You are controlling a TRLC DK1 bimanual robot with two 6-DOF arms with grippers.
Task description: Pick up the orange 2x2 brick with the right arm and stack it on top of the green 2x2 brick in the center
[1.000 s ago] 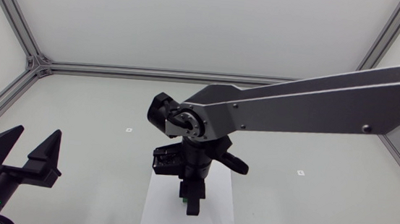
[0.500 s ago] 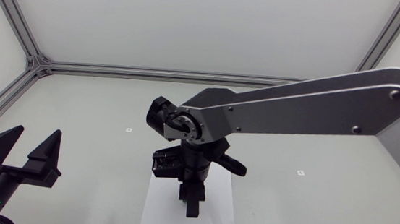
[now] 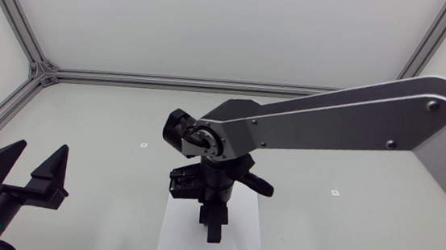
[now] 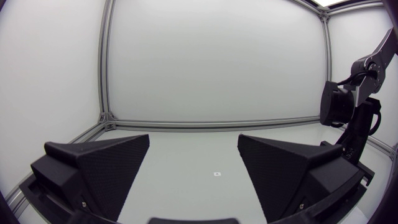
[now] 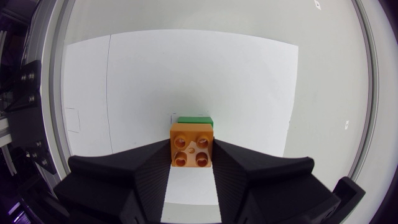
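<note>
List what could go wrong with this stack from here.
1. Only a sliver of the green brick shows past the orange brick held in the right gripper; if offset, the studs may not seat.
2. The green brick rests on the white sheet; an off-centre press could slide it.
3. In the head view the right arm hides both bricks, so alignment is hard to check.

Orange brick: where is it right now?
In the right wrist view, the orange brick is gripped between the fingers of the right hand over the white sheet, the green brick peeking out just beyond it.
</note>
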